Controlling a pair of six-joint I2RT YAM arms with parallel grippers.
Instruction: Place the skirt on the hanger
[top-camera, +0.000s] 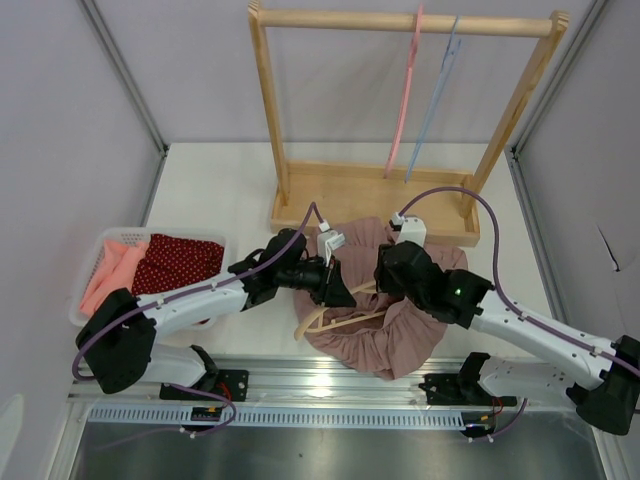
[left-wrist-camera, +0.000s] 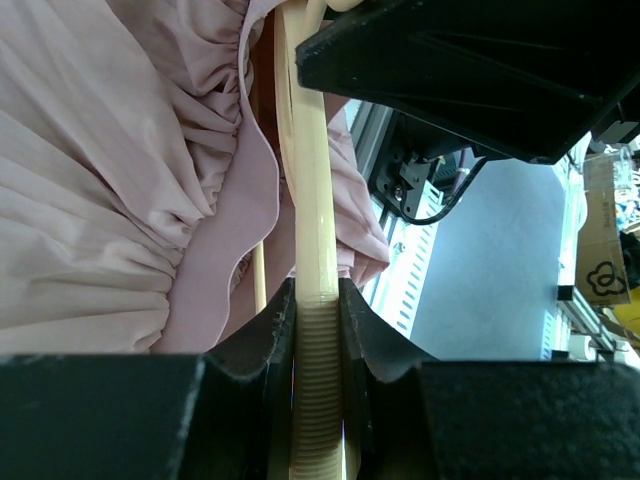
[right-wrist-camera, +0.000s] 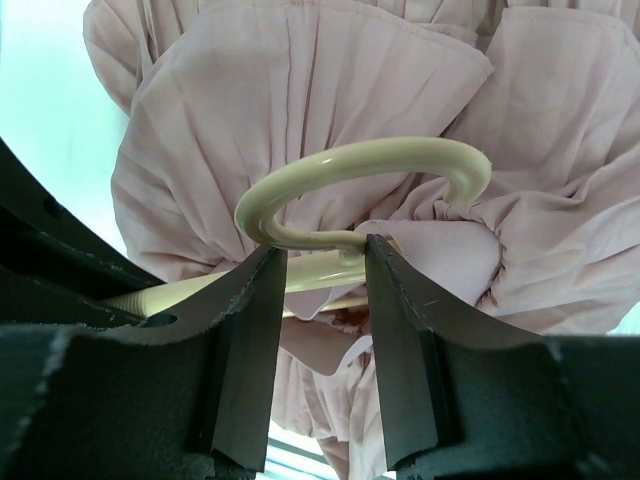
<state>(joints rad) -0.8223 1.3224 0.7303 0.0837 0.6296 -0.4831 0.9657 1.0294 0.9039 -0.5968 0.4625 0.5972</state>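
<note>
One pink skirt (top-camera: 400, 340) lies crumpled on the tabletop (top-camera: 220, 190) at about 6 o'clock, close to the near edge and between the two arms. One cream hanger (top-camera: 340, 322) rests on its 9 o'clock side, partly over the gathered fabric. The hanger's right end is inside the skirt's waist opening.

There are two grippers, both over the skirt. The left gripper (left-wrist-camera: 320, 300) is clamped on the hanger's ribbed bar, a finger pressed against each side of it. The right gripper (right-wrist-camera: 322, 250) has its jaws parted with the base of the hanger's hook between them. Whether the pads touch the hook cannot be told. The hook curls upward above the fingers in the right wrist view, with pink folds behind it.

At 12 o'clock stands one wooden rack (top-camera: 270, 100). Two more hangers dangle from its top rail, one pink hanger (top-camera: 403, 100) and one blue hanger (top-camera: 435, 95), side by side toward the rail's right end. That makes three hangers in all.

At 8 o'clock sits one white basket (top-camera: 88, 275) holding two cloths. A salmon cloth (top-camera: 110, 270) lies on its 9 o'clock side and a red dotted cloth (top-camera: 180, 262) on its 3 o'clock side.
</note>
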